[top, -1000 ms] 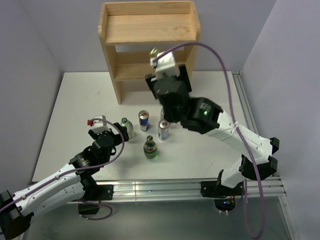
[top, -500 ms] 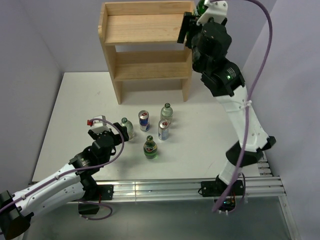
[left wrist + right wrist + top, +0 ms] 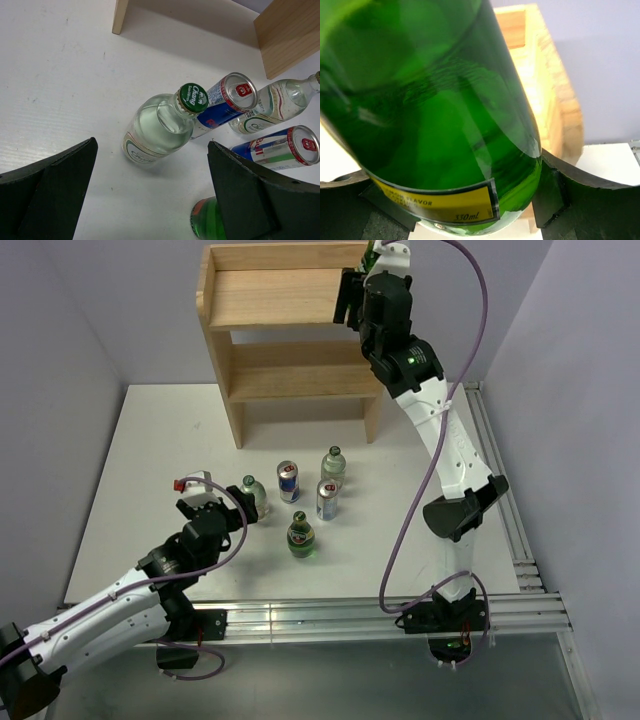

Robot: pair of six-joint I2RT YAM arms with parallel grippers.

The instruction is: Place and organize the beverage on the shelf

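Note:
The wooden shelf (image 3: 290, 330) stands at the back of the table. My right gripper (image 3: 368, 270) is shut on a green glass bottle (image 3: 435, 115) and holds it high at the right end of the shelf's top tier; only the bottle's top (image 3: 369, 254) shows in the top view. My left gripper (image 3: 215, 498) is open, low over the table, just short of a clear bottle with a green cap (image 3: 162, 125). Two cans (image 3: 288, 480) (image 3: 327, 499), another clear bottle (image 3: 333, 465) and a green bottle (image 3: 301, 536) stand together on the table.
The shelf's lower tiers (image 3: 300, 380) hold nothing that I can see. The right arm's purple cable (image 3: 470, 320) loops up beside the right wall. The table's metal rail (image 3: 320, 618) runs along the near edge.
My right gripper has carried the green bottle across to the right end of the shelf's top tier. The left arm has not moved.

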